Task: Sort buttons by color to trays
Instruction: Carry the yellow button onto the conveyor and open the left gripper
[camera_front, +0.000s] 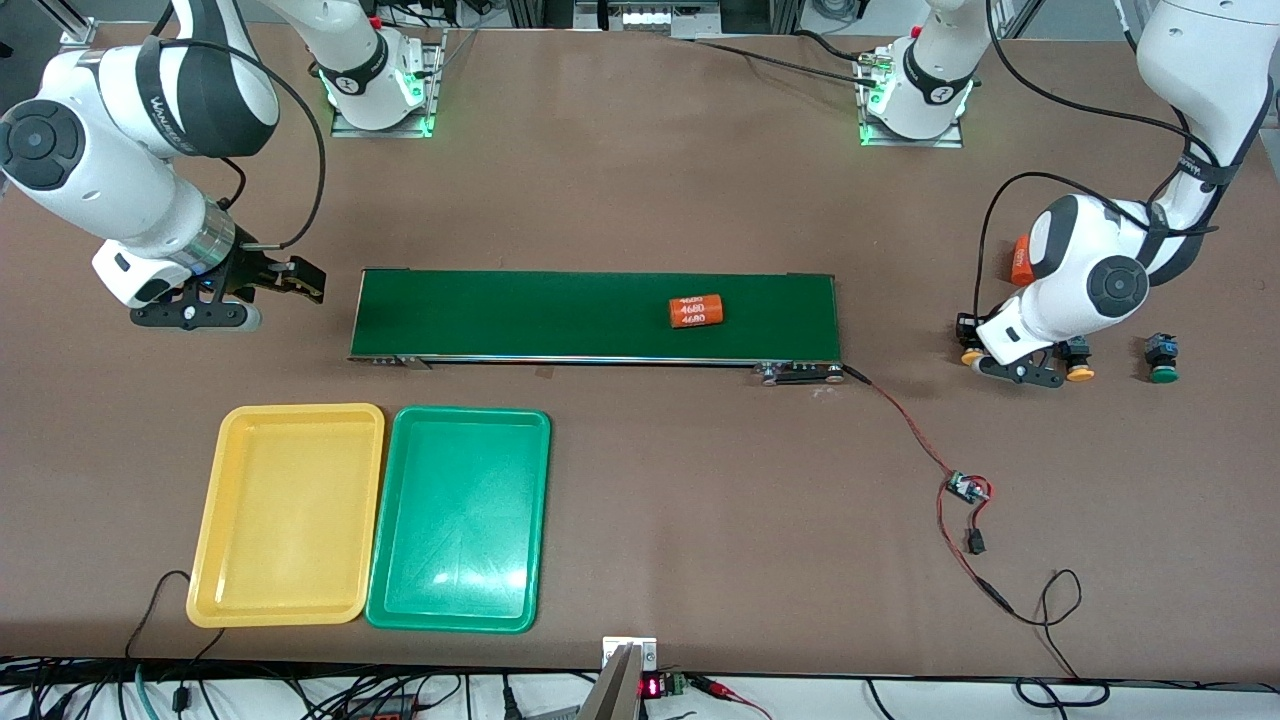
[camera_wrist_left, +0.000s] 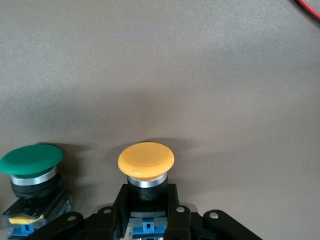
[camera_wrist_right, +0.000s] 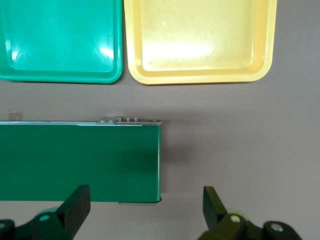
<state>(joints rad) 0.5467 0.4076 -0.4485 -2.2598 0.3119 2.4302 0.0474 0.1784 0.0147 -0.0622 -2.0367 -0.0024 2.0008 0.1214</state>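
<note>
In the left wrist view my left gripper (camera_wrist_left: 147, 197) is shut on the black-and-blue body of a yellow-capped button (camera_wrist_left: 146, 160) lying on the table. A green-capped button (camera_wrist_left: 31, 160) lies right beside it. In the front view that gripper (camera_front: 1020, 372) is low over the table at the left arm's end. There, a yellow cap (camera_front: 970, 357) shows at one side of it and another yellow cap (camera_front: 1079, 373) at the other, with a green-capped button (camera_front: 1162, 372) farther out. My right gripper (camera_front: 298, 280) (camera_wrist_right: 145, 197) hangs open and empty beside the conveyor's end. The yellow tray (camera_front: 300, 412) (camera_wrist_right: 200, 77) and the green tray (camera_front: 470, 413) (camera_wrist_right: 60, 77) lie side by side, both empty.
A long dark-green conveyor belt (camera_front: 560, 315) crosses the middle of the table with an orange "4680" cylinder (camera_front: 695, 311) on it. Another orange cylinder (camera_front: 1020, 262) shows by the left arm. A red-and-black wire with a small circuit board (camera_front: 967, 488) trails from the belt.
</note>
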